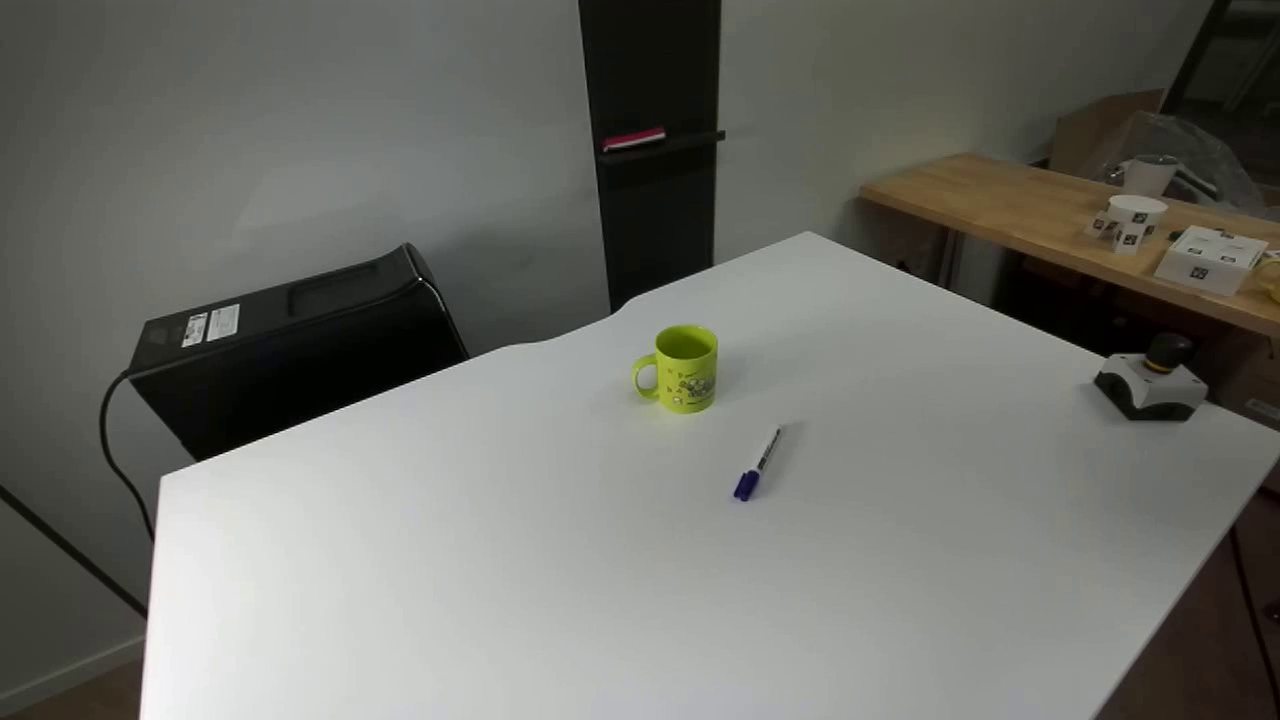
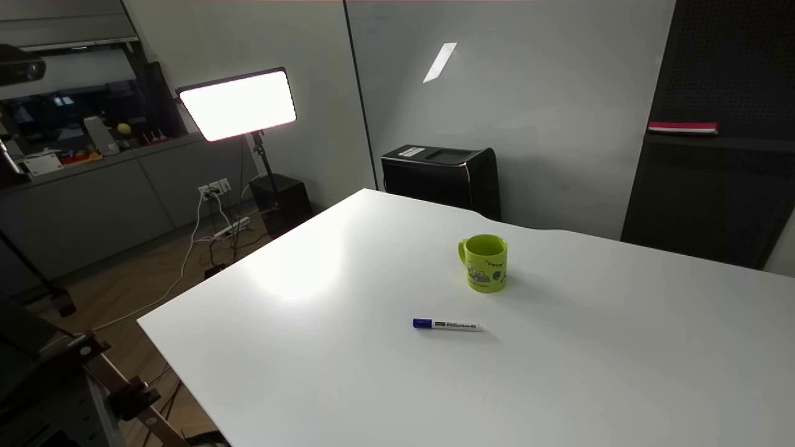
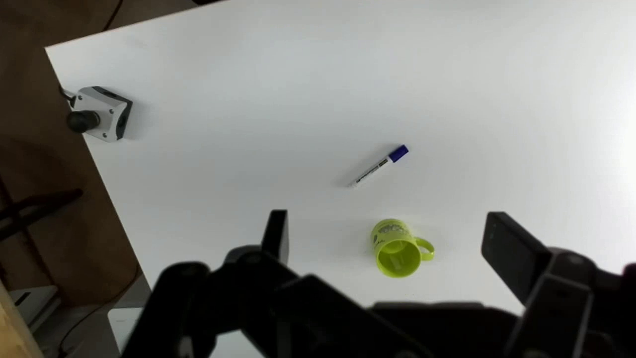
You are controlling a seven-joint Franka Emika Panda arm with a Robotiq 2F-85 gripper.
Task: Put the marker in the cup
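My end effector (image 3: 387, 232) gapes wide; if I descend off-centre, I could roll the marker (image 3: 378, 167) away or bump the nearby cup (image 3: 396, 246).

Lamp panel (image 2: 239, 105) is overexp'd w/ glare on tbl (image 2: 295, 273), shadows soft, dim beyond.

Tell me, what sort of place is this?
Probably a robotics lab: a robot's black gripper hangs over the white table, a lit panel stands on a pole, and a white box bears small black-and-white tags.
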